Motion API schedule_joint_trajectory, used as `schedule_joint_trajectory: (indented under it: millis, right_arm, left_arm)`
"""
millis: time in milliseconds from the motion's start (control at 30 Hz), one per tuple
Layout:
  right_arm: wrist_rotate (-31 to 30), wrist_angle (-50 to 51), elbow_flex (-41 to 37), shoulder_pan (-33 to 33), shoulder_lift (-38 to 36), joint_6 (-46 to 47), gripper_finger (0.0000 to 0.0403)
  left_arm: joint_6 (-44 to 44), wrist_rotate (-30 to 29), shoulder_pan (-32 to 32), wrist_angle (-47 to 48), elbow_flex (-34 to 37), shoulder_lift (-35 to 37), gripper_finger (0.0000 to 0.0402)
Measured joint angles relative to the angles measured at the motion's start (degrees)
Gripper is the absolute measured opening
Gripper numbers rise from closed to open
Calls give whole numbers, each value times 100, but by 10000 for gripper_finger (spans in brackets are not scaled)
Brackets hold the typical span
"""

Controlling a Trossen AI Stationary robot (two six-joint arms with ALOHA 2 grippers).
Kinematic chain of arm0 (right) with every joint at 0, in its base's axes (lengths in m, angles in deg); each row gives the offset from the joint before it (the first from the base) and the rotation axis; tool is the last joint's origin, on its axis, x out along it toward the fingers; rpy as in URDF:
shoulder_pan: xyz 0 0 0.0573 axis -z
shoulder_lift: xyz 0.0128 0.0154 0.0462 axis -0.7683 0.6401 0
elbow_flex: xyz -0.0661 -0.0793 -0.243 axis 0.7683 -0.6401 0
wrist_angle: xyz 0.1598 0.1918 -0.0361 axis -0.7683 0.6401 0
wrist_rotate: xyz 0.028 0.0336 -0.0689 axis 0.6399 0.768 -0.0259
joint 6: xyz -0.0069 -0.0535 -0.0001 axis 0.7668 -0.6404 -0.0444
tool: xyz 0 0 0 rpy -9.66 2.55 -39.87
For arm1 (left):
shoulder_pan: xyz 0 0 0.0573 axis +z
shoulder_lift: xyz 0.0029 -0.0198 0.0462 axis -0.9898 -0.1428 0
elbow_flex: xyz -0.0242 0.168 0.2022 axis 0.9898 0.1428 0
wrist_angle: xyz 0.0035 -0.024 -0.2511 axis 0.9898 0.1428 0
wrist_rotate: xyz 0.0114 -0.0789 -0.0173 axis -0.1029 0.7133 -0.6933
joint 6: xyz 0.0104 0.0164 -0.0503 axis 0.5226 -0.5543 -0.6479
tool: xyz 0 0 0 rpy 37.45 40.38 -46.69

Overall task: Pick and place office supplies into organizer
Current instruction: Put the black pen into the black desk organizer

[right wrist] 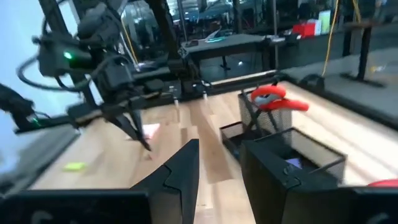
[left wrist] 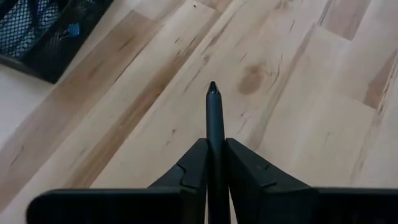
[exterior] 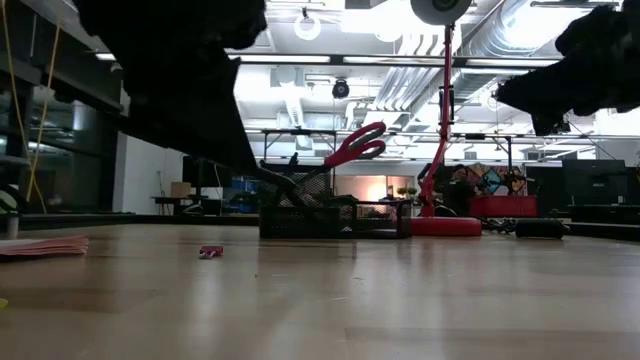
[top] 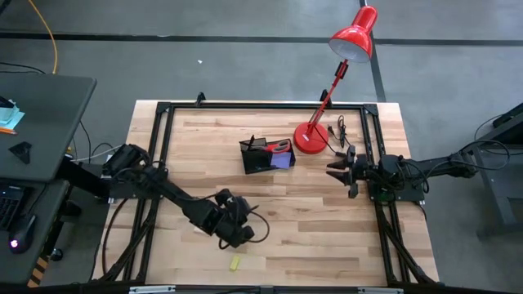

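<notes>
A slim black pen (left wrist: 214,118) sticks out forward between the fingers of my left gripper (left wrist: 214,146), which is shut on it over the table's near middle (top: 235,227). The black mesh organizer (top: 265,155) stands farther back, beside the red lamp's base. Red-handled scissors (top: 279,147) stand in it and a purple pad (top: 283,161) lies in it. A tiny yellow piece (top: 235,263) lies near the front edge. My right gripper (top: 333,171) waits at the right, open, with nothing between its fingers (right wrist: 186,168). My left gripper pinches the pen's shaft (left wrist: 215,134) between its two fingers. The pen lies along the fingers and its tip (left wrist: 212,88) reaches well past their ends. The fingers slant down toward the table. The pen is lifted clear, its tip (right wrist: 147,147) pointing down at the wood.
The red desk lamp (top: 310,137) stands right of the organizer, its head (top: 354,37) reaching past the far edge. A pink pad (exterior: 40,245) and a small pink item (exterior: 210,252) lie on the wood. A black frame (top: 163,106) borders the table.
</notes>
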Motion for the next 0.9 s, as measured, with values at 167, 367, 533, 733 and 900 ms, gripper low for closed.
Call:
schedule_joint_trajectory:
  millis: [167,367,533,733,900]
  right_arm:
    - [730,260,0,-3,6,1012,108]
    - [1356,494,0,-83,407,1378,108]
    - [1368,307,2,-98,1136,1602,108]
    - [1264,-720,2,-101,2230,1728,108]
    - [1513,-1338,326,-102,3213,1560,108]
  left_arm:
    - [366,159,149,-105,-39,0,23]
    - [775,216,247,-79,-262,0,39]
    - [1137,366,281,-82,-491,0,31]
    - [1515,594,437,-92,-787,-2,29]
    - [1701,701,556,-108,-894,-2,37]
